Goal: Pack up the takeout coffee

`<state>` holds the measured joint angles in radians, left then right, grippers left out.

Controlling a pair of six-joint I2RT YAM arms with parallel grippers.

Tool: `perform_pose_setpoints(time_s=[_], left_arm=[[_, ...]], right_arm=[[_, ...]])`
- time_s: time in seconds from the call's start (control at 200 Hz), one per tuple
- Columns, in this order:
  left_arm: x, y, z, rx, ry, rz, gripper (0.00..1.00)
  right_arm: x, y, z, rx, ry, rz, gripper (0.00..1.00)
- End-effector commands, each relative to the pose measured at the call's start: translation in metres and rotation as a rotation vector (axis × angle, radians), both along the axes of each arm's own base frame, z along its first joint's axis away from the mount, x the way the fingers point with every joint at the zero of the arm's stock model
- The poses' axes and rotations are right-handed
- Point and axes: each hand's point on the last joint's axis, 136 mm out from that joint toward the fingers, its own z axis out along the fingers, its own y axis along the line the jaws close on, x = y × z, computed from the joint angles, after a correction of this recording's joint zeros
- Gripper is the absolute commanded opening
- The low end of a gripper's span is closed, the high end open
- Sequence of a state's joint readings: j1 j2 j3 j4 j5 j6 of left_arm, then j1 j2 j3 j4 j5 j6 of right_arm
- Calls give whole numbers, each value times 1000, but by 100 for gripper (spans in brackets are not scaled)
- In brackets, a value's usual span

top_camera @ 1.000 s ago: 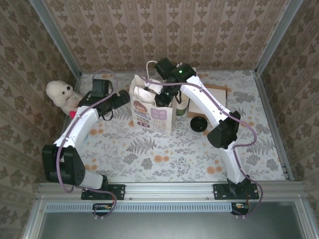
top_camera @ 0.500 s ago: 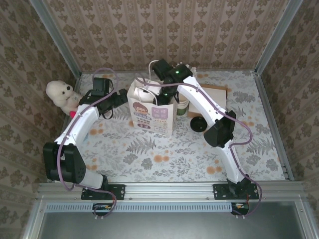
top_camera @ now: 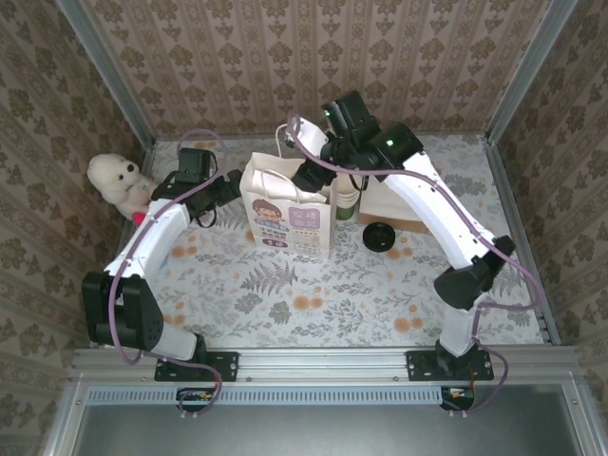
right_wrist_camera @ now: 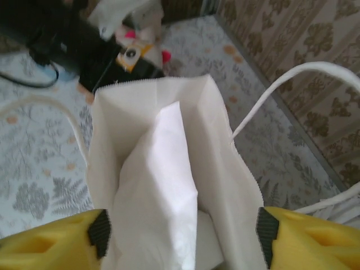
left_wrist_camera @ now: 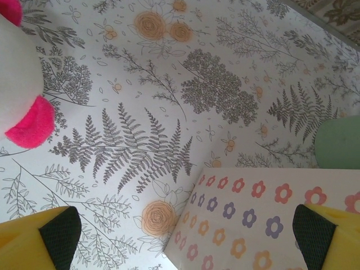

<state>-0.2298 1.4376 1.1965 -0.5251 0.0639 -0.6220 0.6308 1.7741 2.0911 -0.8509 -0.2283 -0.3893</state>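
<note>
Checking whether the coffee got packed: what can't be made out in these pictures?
Bag bottom, right wrist view: hidden by an inner paper fold, so its contents cannot be told.
Green shape, left wrist view: cut off by the right edge, unidentifiable.
Plush toy, same view: cropped at left edge.

The worktop (top_camera: 285, 285) wears a white cloth printed with grey ferns and orange roses. The paper bag (top_camera: 285, 214) is white, its side dotted with pink, purple and orange flowers. The walls (top_camera: 313, 57) carry a beige-brown damask. The plush toy (top_camera: 116, 179) is white with pink. The lid (top_camera: 379, 237) is black. The left hand (left_wrist_camera: 185, 239) and right hand (right_wrist_camera: 180, 230) have yellow fingers (right_wrist_camera: 315, 236) with black pads (right_wrist_camera: 100, 230).
</note>
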Motion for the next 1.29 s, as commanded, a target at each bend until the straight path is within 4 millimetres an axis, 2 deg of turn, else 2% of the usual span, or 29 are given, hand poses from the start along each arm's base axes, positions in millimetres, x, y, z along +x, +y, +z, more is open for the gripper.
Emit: perform_pose_setpoints(time_s=[0.0,0.11,0.255,0.295,0.32,0.325,0.38,0.44,0.5,0.56,0.68,0.7,0.715,0.72,0.77,0.855,0.955,1.09,1.185,1.29], left_arm=[[-15,-8,10,-47,-10,-2,100],[-27,-17,10,-63,-2,-13,100],[-32,-22,7,-71,6,-26,100],[-32,-26,6,-82,21,-37,100],[-33,-28,5,-86,33,-41,100],[-33,-28,5,-87,34,-42,100],[-35,-29,5,-78,37,-46,100],[-37,-15,5,-24,29,-3,100],[-39,6,6,15,14,56,100],[-41,25,9,21,-15,92,100],[-44,72,19,150,-99,170,100],[-44,81,20,189,-115,191,100],[-44,88,21,217,-128,206,100],[-44,90,22,228,-133,211,100],[-43,110,22,330,-178,250,100],[-38,130,17,464,-252,266,100],[-30,144,2,574,-313,263,100],[-22,153,-30,585,-331,229,100],[-11,141,-57,574,-329,92,100],[0,128,-75,551,-341,9,100]], right_arm=[[13,-1,43,173,-133,-71,99],[24,-35,70,258,-216,-293,100],[15,-87,88,367,-272,-537,100],[14,-102,84,380,-278,-609,100],[5,-118,96,416,-306,-653,100],[6,-121,92,409,-303,-665,100],[-1,-147,93,438,-325,-763,100],[-7,-180,82,439,-340,-878,100],[-11,-218,63,414,-370,-1017,100],[-18,-261,34,367,-396,-1169,100],[-33,-343,-46,281,-353,-1433,100],[-35,-355,-65,274,-330,-1462,100],[-36,-359,-70,279,-324,-1471,100],[-37,-363,-79,274,-311,-1481,100],[-38,-378,-114,286,-251,-1500,100],[-36,-387,-161,322,-195,-1484,100],[-26,-382,-200,364,-165,-1426,100],[-7,-368,-233,330,-94,-1341,100],[9,-357,-251,322,-51,-1272,100],[29,-347,-248,339,-60,-1201,100]])
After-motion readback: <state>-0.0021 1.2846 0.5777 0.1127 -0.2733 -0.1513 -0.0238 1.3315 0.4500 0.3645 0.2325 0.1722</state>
